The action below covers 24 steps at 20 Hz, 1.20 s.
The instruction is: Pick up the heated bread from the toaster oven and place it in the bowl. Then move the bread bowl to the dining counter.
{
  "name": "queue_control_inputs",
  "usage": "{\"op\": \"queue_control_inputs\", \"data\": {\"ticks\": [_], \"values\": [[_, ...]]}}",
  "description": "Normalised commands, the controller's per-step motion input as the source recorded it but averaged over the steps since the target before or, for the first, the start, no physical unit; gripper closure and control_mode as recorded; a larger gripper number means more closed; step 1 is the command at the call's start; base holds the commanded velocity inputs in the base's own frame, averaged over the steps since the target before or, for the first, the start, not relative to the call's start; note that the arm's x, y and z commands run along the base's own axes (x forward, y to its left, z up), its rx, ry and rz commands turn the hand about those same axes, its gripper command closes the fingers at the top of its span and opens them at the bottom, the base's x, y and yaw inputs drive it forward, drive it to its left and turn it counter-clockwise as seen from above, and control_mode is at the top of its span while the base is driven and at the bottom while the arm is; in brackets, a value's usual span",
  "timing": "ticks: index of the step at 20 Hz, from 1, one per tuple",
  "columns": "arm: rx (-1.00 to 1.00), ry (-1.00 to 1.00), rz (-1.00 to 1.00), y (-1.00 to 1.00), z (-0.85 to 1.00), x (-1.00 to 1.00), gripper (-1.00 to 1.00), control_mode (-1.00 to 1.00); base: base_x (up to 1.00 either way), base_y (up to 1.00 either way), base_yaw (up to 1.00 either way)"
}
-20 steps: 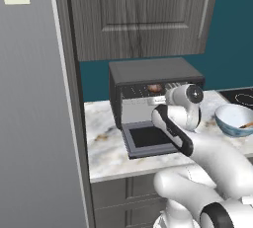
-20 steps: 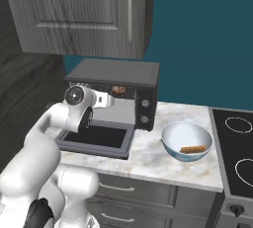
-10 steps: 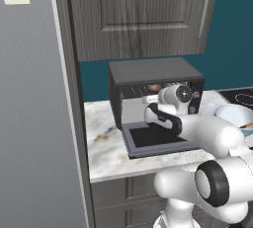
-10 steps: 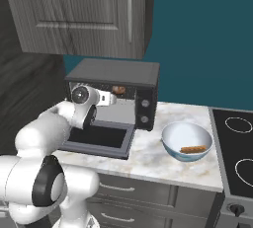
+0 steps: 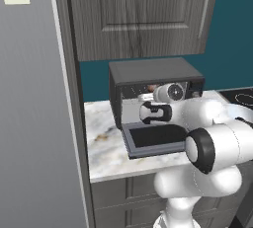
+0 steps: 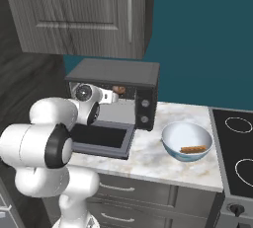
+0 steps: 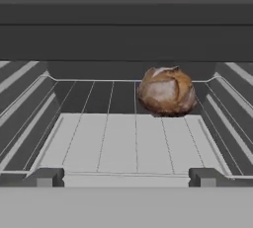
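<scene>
The dark grey toaster oven (image 5: 153, 69) (image 6: 118, 71) stands on the worktop with its door (image 6: 101, 138) dropped flat. Inside, a round brown bread (image 7: 166, 91) (image 6: 118, 89) rests on the wire rack, right of centre and towards the back. My gripper (image 7: 127, 177) is at the oven mouth, open and empty, well short of the bread. The pale blue-white bowl (image 6: 170, 145) sits right of the oven. An elongated tan piece (image 6: 192, 149) lies in it. The dining counter is out of view.
Dark wood wall cupboards (image 5: 138, 15) hang just above the oven. A tall grey panel (image 5: 29, 98) closes off the left side. A black cooktop (image 6: 237, 148) lies right of the bowl. My own arm (image 5: 212, 143) crowds the marble worktop (image 6: 148, 158) in front of the oven.
My hand has shifted a little left and towards the oven opening, and the arm's big joint has come up in front of the counter. Bread and bowl have stayed put.
</scene>
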Motion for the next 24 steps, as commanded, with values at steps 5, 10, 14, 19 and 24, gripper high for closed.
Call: {"op": "queue_control_inputs", "data": {"ticks": [5,10,14,19,24], "values": [[0.0,0.0,-0.02,0.0,-0.47,0.44,-1.0,-1.0,0.0,0.0,0.0],[-0.03,0.02,0.0,0.0,-0.35,0.3,-1.0,-1.0,0.0,0.0,0.0],[-0.03,0.1,0.0,0.0,-0.09,0.02,-1.0,-1.0,0.0,0.0,0.0],[0.01,0.0,0.0,0.0,0.06,0.0,-1.0,-1.0,0.0,0.0,0.0],[-0.01,0.13,0.0,-0.02,-0.12,-0.34,-1.0,-1.0,0.0,0.0,0.0]]}}
